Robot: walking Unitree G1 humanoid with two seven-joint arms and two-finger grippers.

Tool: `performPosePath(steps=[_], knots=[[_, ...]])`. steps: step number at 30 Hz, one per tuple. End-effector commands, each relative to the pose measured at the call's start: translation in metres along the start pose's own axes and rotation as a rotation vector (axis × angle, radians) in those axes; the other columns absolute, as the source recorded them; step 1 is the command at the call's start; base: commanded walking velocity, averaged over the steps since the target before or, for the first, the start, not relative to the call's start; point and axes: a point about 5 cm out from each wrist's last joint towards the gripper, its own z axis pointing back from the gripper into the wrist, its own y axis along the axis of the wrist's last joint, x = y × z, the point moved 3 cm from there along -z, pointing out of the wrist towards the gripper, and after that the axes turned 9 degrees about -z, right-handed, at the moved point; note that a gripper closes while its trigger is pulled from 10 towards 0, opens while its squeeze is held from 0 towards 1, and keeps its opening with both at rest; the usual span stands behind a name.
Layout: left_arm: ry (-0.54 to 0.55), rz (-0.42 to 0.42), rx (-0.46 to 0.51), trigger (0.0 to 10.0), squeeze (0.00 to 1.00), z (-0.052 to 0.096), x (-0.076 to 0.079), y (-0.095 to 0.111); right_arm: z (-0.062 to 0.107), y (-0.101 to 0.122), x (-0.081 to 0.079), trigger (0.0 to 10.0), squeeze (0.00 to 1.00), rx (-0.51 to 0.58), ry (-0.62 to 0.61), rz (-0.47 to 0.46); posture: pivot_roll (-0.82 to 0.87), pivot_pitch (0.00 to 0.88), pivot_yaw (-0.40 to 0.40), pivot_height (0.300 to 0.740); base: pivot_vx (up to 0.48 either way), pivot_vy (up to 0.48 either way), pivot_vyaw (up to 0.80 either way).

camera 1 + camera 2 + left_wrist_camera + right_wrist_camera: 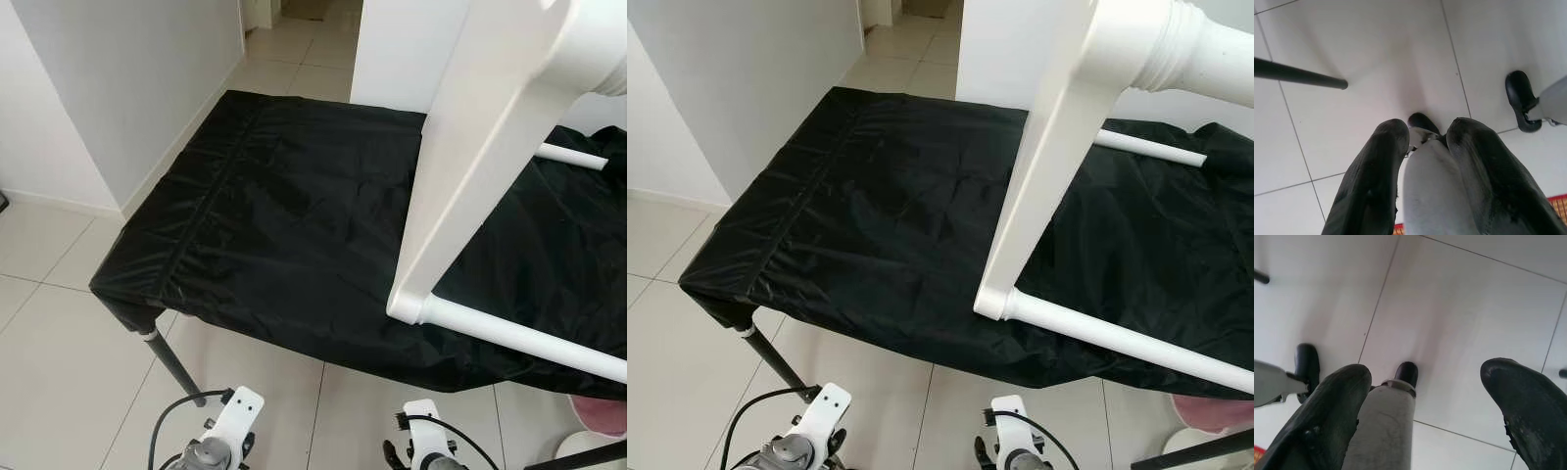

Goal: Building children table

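Observation:
A white children table frame lies on the right part of a work table covered with black cloth. Its flat white panel rises steeply toward me, and a round white leg runs from the panel's lower corner to the right. A second white rod lies farther back, and a thick turned leg crosses the top right corner. Both arms hang well above the floor, below the table's near edge. My left gripper and my right gripper are open, pointing down at floor tiles with nothing between their fingers.
The work table stands on thin black legs over pale floor tiles. A white wall runs along its left side, with a tiled passage beyond. A pink object sits on the floor at the lower right.

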Motion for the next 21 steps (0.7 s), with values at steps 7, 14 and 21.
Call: performPosePath(steps=[7, 14, 21], knots=[[0.100, 0.170, -0.013, 10.0, 0.00, 0.004, -0.021, -0.011, 0.003, -0.005, 0.015, 10.0, 0.00, -0.012, -0.051, -0.136, -0.04, 0.000, 0.013, 0.740, 0.000, 0.000, 0.00], [0.163, 0.192, 0.031, 10.0, 0.00, 0.008, -0.034, -0.012, 0.005, -0.010, 0.018, 10.0, 0.00, -0.013, -0.062, -0.198, -0.04, 0.000, 0.000, 0.740, 0.000, 0.000, 0.00], [0.224, 0.235, 0.016, 10.0, 0.00, 0.010, -0.041, -0.018, 0.006, -0.015, 0.013, 10.0, 0.00, -0.030, -0.036, -0.174, -0.03, 0.000, -0.027, 0.740, 0.000, 0.000, 0.00]])
